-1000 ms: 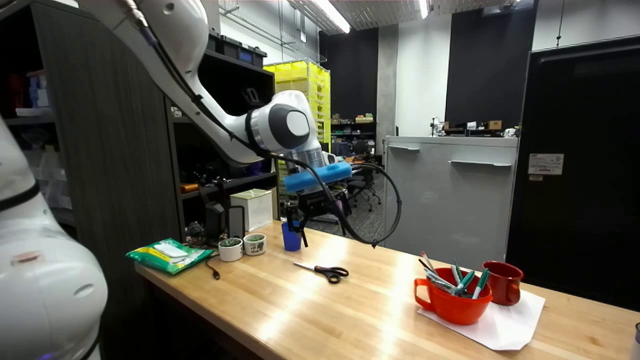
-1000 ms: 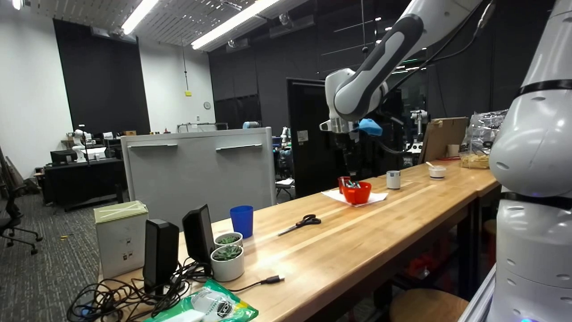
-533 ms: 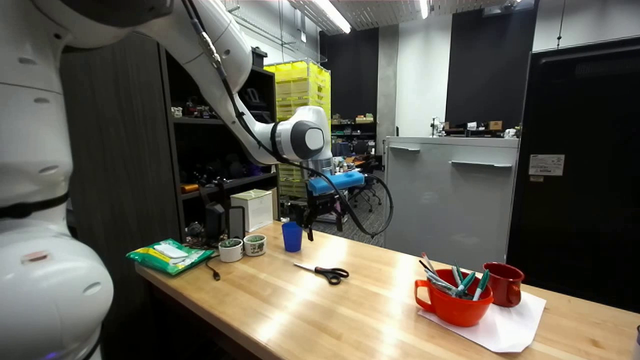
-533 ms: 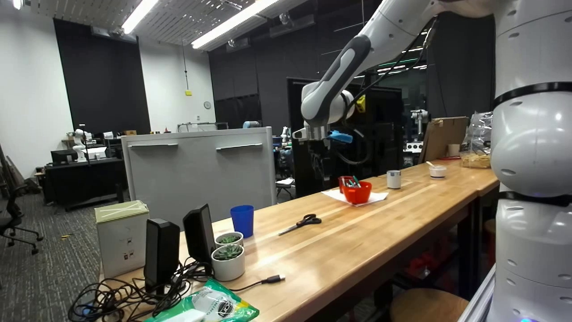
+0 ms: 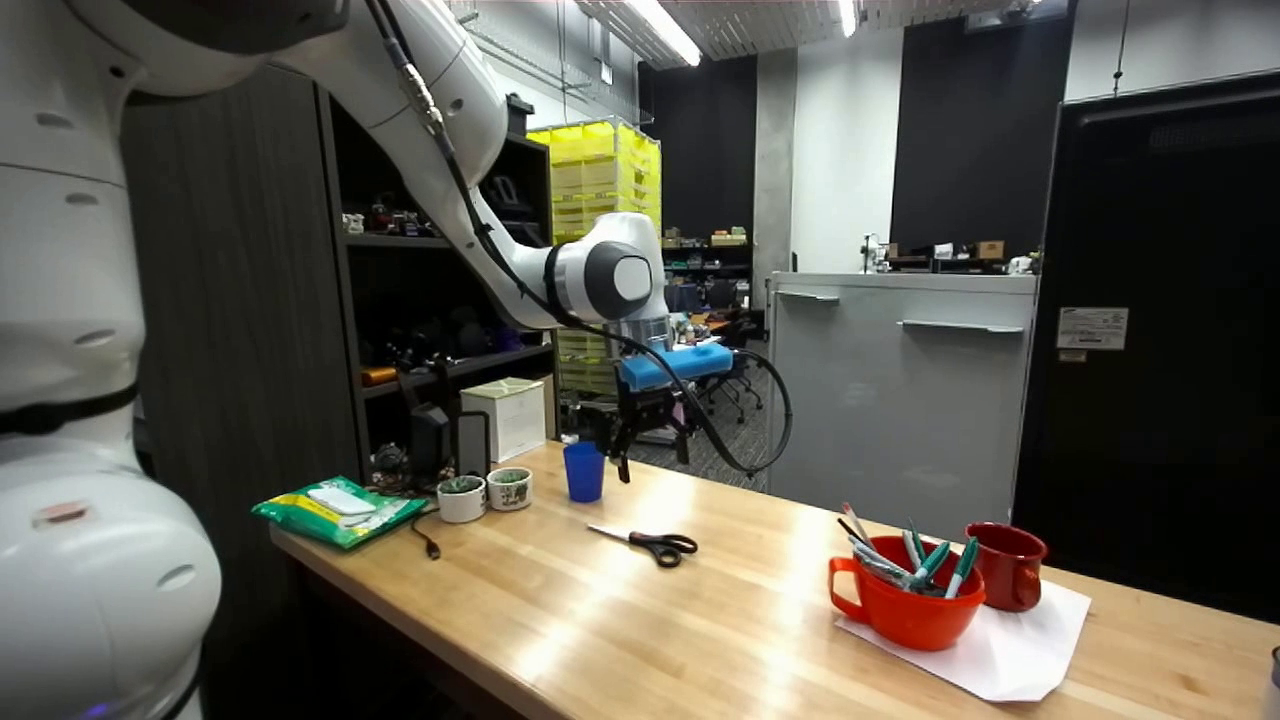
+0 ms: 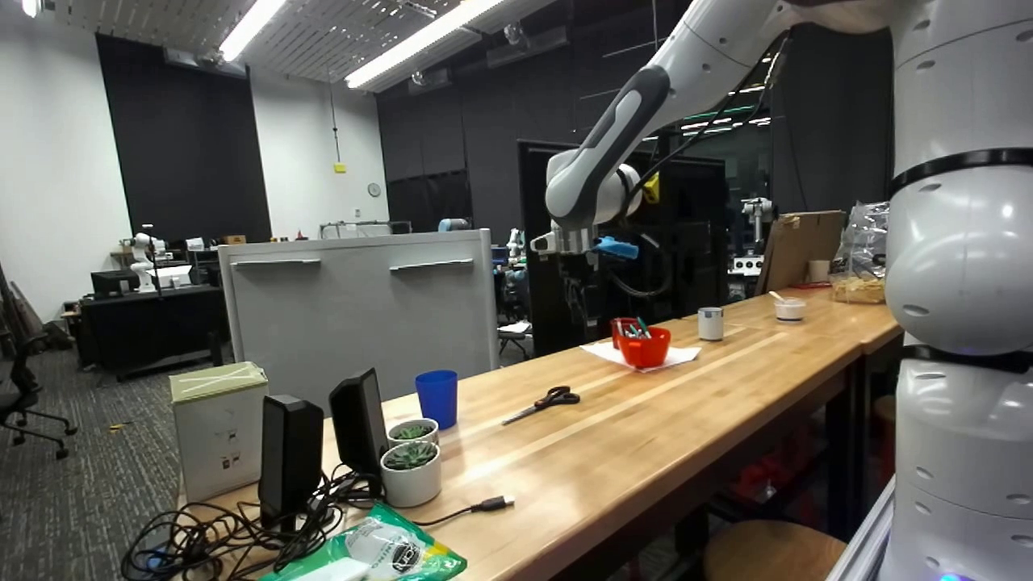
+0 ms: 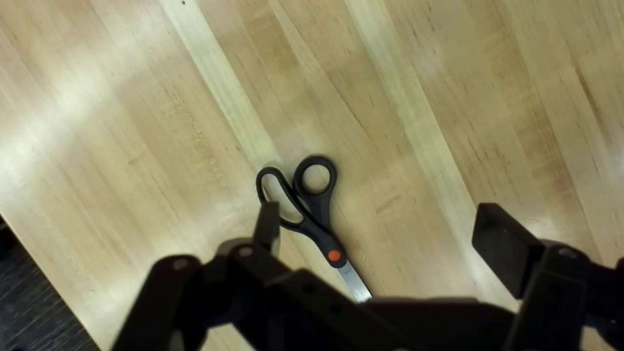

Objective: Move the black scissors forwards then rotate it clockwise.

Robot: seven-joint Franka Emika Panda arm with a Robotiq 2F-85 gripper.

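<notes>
Low in the wrist view, the fingers [image 7: 506,248] are standing wide apart, one partly covering a loop of the black scissors [image 7: 320,234], whose blade tip is being hidden.

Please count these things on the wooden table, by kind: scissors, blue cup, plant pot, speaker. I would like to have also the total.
Scissors: 1
Blue cup: 1
Plant pots: 2
Speakers: 2
Total: 6
</notes>
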